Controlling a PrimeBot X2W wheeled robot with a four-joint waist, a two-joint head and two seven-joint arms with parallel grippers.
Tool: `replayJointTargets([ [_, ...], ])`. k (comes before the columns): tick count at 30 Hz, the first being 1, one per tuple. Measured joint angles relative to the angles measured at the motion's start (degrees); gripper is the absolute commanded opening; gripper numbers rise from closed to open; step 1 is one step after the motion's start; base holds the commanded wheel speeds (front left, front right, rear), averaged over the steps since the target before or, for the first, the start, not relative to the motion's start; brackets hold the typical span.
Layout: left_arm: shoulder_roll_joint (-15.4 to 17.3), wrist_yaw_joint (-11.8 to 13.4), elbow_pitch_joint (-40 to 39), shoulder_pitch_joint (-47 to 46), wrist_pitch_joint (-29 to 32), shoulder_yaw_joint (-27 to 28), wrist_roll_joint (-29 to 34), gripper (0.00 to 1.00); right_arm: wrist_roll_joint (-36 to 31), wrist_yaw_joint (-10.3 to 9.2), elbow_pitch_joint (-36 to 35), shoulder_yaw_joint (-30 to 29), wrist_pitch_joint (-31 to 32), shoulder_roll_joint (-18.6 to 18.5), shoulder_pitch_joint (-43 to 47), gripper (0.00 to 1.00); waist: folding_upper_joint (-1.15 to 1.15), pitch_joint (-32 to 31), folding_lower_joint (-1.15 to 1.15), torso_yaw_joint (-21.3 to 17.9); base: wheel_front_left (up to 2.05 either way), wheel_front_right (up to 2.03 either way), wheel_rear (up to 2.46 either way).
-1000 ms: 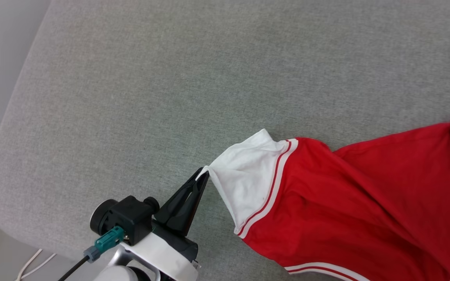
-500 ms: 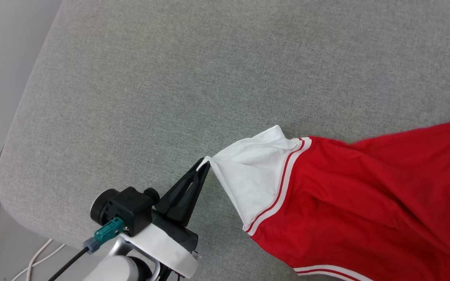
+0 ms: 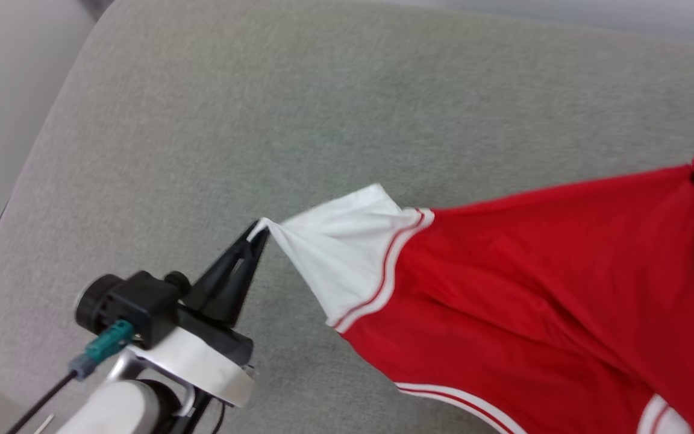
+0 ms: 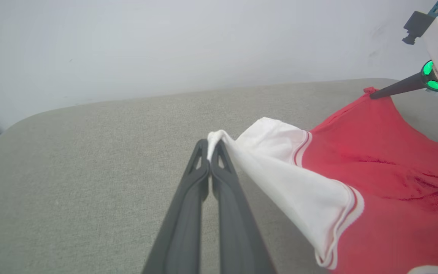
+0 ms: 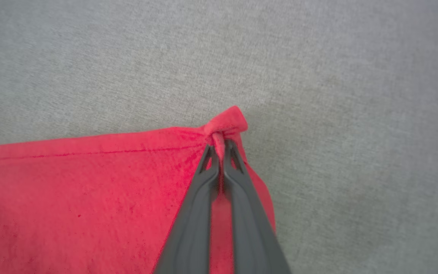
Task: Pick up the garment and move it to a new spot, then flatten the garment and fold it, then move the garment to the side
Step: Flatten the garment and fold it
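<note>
Red jersey T-shirt with white, red-trimmed short sleeves [image 3: 534,289], held loosely over a grey fabric-covered desk [image 3: 202,120]. Left gripper [image 3: 261,229] pinches the white sleeve tip; right gripper [image 5: 221,146] pinches a bunched red corner.

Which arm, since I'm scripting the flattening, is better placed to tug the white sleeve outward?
Left. The left gripper is shut on the white sleeve at its tip; the right gripper pinches a red corner of the garment, far from it.
</note>
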Motion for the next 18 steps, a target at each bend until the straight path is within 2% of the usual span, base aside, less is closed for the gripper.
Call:
replayJointTargets([
  [6, 4.7, 1.6, -3.7, 0.0, 1.6, 4.2, -0.3, 0.00, 4.9, 0.00, -5.8, 1.4, -3.6, -0.5, -2.2, 0.00, 0.00, -4.2, 0.00, -4.5, 0.00, 0.00, 0.00],
  [10, 8.0, 2.8, -6.3, -0.3, 2.5, 7.7, -0.6, 0.00, 6.9, 0.00, -11.1, 1.3, -3.8, -0.9, -2.9, 0.00, 0.00, -6.9, -0.01, -7.6, 0.00, 0.00, 0.00],
  [18, 12.5, 5.3, -12.1, -2.4, 3.5, 15.0, -2.2, 0.00, 9.0, 0.00, -21.4, -1.4, -3.4, -0.2, -2.9, 0.00, 0.00, -11.7, -0.01, -13.2, 0.00, 0.00, 0.00],
])
